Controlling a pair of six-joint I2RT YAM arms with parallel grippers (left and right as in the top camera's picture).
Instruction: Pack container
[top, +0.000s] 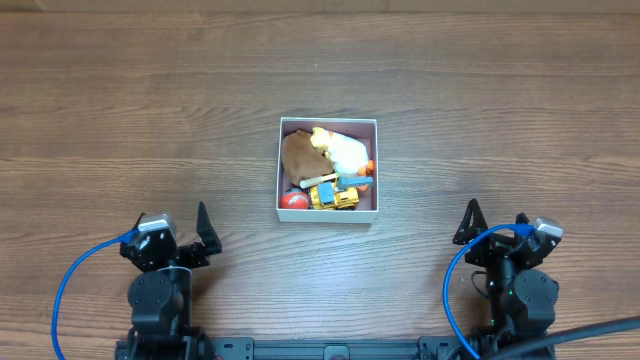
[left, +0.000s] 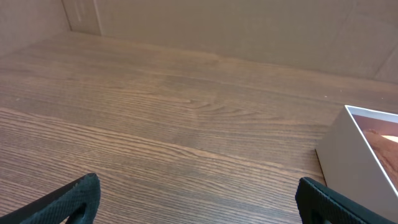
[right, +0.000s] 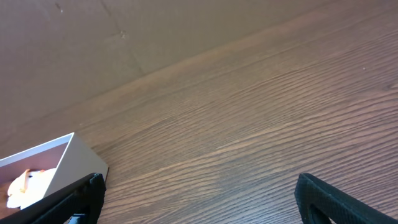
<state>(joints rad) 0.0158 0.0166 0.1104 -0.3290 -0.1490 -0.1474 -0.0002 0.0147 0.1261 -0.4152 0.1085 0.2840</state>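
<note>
The container (top: 286, 212) is a shallow white-walled square box at the table's middle. Inside lie a brown plush toy (top: 298, 154), a white plush toy (top: 345, 150), a yellow toy vehicle (top: 334, 197) and a red ball (top: 292, 201). My left gripper (top: 205, 235) is open and empty near the front left, far from the box. My right gripper (top: 470, 224) is open and empty at the front right. The box's corner shows in the left wrist view (left: 348, 163) and in the right wrist view (right: 78, 159).
Bare brown wooden table (top: 150, 120) lies all round the box. Blue cables (top: 65, 290) run from both grippers toward the front edge. A plain wall rises behind the table in the wrist views.
</note>
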